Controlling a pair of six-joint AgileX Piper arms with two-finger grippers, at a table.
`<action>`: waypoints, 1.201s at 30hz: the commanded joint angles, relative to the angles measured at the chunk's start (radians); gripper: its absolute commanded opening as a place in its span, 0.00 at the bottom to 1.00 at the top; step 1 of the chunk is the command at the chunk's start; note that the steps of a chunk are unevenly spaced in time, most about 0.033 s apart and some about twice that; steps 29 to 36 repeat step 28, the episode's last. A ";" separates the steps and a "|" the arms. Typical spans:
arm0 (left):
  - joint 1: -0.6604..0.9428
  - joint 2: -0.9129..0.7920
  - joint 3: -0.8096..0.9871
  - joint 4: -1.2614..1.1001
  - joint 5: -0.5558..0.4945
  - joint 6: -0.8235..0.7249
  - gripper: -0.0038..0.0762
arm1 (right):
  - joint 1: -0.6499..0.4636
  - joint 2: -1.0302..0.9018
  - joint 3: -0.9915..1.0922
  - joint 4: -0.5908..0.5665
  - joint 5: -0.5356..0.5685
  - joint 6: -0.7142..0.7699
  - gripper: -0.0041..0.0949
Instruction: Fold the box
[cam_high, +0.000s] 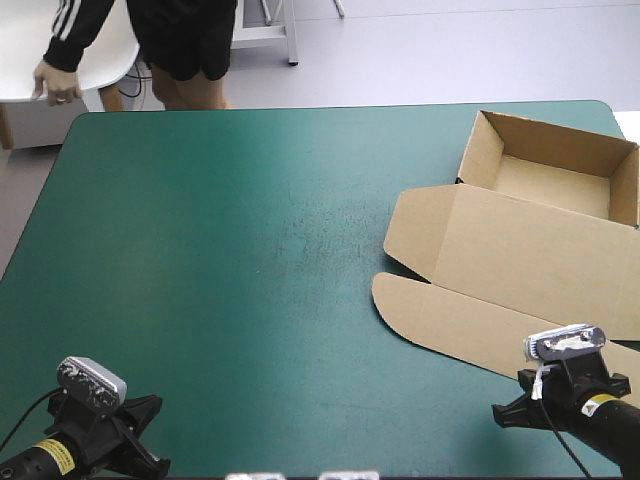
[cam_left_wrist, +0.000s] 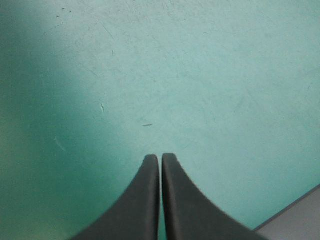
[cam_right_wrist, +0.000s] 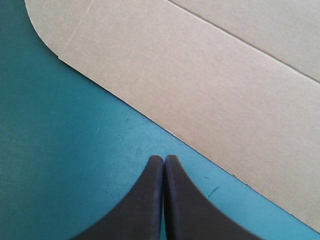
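The brown box (cam_high: 530, 250) lies at the table's right side as an open tray (cam_high: 612, 160) with raised walls toward the far right corner. Its lid is flat and reaches toward the near edge, ending in a rounded flap (cam_high: 430, 310). My right gripper (cam_high: 562, 388) is shut near the table's front right, its tips over the teal-green cover just short of the flap's edge. In the right wrist view the flap (cam_right_wrist: 200, 75) fills the area ahead of that gripper (cam_right_wrist: 163, 158). My left gripper (cam_high: 108, 420) is shut at the front left, far from the box, with bare cover ahead of it (cam_left_wrist: 160, 156).
The teal-green cover (cam_high: 250, 250) stretches bare across the left and middle of the table. In the left wrist view the table's edge (cam_left_wrist: 290, 207) runs close beside the left gripper, with grey floor past it.
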 joint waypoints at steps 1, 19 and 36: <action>-0.001 0.012 -0.011 -0.011 -0.033 -0.003 0.04 | 0.002 -0.053 0.005 0.023 -0.055 0.006 0.03; -0.001 0.012 -0.006 -0.013 -0.028 -0.003 0.04 | 0.002 -0.108 0.022 -0.004 -0.036 0.062 0.03; -0.001 0.012 -0.006 -0.013 -0.028 -0.003 0.04 | 0.002 -0.108 0.022 -0.004 -0.036 0.062 0.03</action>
